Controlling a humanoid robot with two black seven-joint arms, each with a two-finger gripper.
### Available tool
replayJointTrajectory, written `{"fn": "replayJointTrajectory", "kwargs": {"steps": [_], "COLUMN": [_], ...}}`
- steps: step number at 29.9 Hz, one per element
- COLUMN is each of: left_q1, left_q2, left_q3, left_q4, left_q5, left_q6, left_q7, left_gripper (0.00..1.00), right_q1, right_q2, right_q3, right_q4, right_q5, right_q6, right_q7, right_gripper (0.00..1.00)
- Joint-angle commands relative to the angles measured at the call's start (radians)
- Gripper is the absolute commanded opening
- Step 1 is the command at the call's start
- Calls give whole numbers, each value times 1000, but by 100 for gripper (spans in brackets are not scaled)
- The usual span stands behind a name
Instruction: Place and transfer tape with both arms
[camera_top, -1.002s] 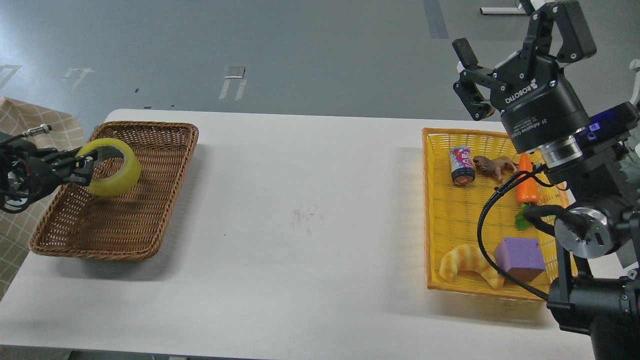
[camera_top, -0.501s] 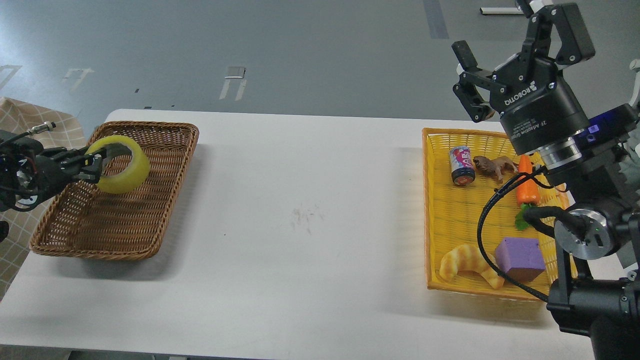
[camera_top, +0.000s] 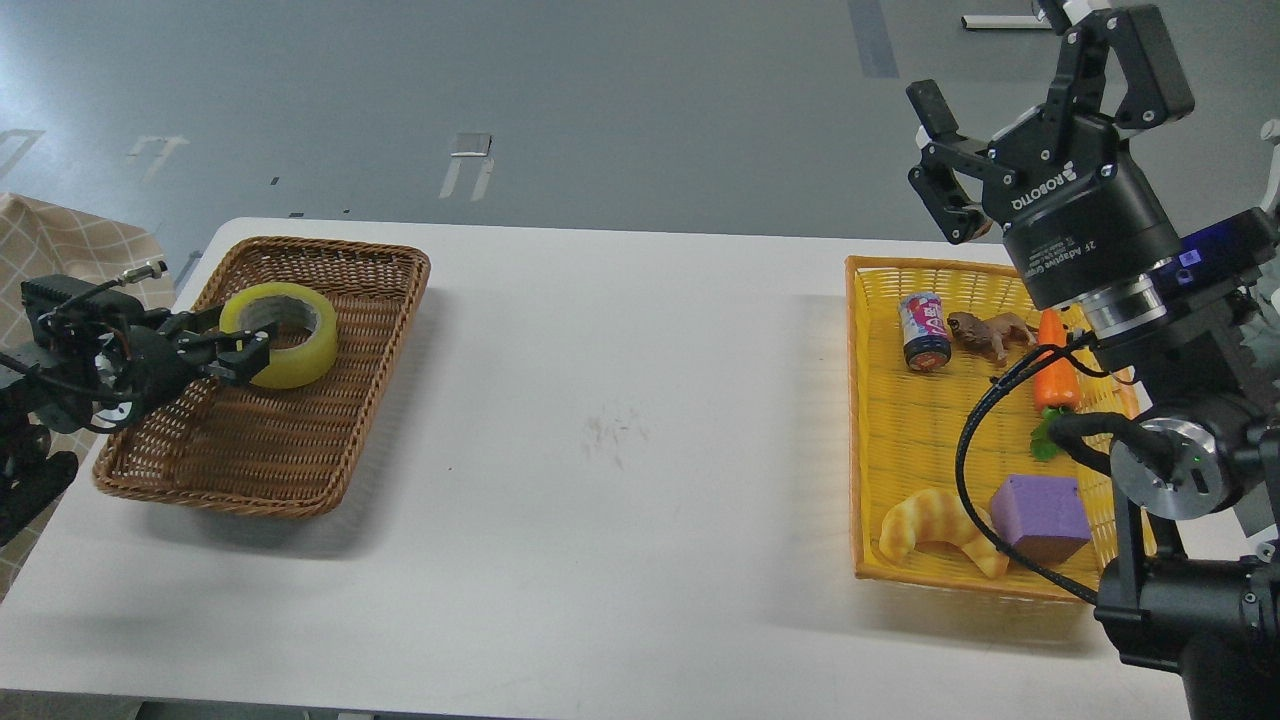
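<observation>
The tape (camera_top: 285, 358), a yellow roll with a pale core, lies nearly flat in the far half of the brown wicker basket (camera_top: 300, 470) at the left of the table. My left gripper (camera_top: 236, 342) reaches in from the left and is shut on the roll's near-left wall, one finger inside the hole and one outside. My right gripper (camera_top: 1040, 80) is held high above the far right of the table, open and empty, over the yellow basket (camera_top: 858, 420).
The yellow basket holds a can (camera_top: 924, 331), a brown toy animal (camera_top: 988, 332), a carrot (camera_top: 1052, 368), a purple block (camera_top: 1040, 516) and a croissant (camera_top: 935, 528). The white table (camera_top: 620, 450) lies between the baskets. A checked cloth (camera_top: 60, 245) hangs at the far left.
My left gripper moved right and lowered the tape from tilted in the air to nearly flat in the brown basket. The basket slid to the right. The right arm barely moved.
</observation>
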Motion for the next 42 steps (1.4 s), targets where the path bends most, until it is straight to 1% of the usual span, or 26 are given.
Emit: {"fn": "replayJointTrajectory", "kwargs": {"steps": [1,2,3,4,5,6,16,22,26,30,33,36,38,42], "left_q1": [-1,-3,-4,-4,-4,-6,-21,-78,-118,-136,-167,-191,-222,-243], "left_q2": [1,1,2,2,4,10,56,81,81,71,50,44,38,4], "left_q3": [0,0,0,0,0,1,0,-2,-3,-11,-11,-14,-15,-31], "left_q4": [0,0,0,0,0,1,0,-16,-66,-92,-141,-200,-278,-374], "left_q5": [-44,-57,-84,-84,-112,-130,-173,-287,-426,-560,-730,-854,-960,-1069], "left_q6": [0,0,0,0,0,0,0,-1,-12,-12,-14,-21,-49,-53], "left_q7": [0,0,0,0,0,0,0,0,0,0,0,0,0,0], "left_gripper": [85,88,93,93,96,97,97,97,98,98,98,98,98,98], "right_q1": [-8,-10,-10,-10,-10,-11,-17,-17,-17,-14,-8,-3,-2,3], "right_q2": [0,0,0,0,0,0,0,0,0,0,-2,-2,-2,-3], "right_q3": [1,1,3,3,3,4,3,-2,-3,-4,-2,-2,0,0], "right_q4": [-5,-5,-9,-9,-10,-10,-12,-12,-12,-12,-13,-15,-15,-25], "right_q5": [0,0,0,0,0,0,0,-1,-3,-3,-4,-6,-7,-11], "right_q6": [0,1,0,0,0,1,1,1,1,1,1,1,1,1], "right_q7": [0,0,0,0,0,2,0,0,0,0,0,0,0,0], "right_gripper": [100,100,100,100,100,100,100,100,100,100,100,100,100,100]}}
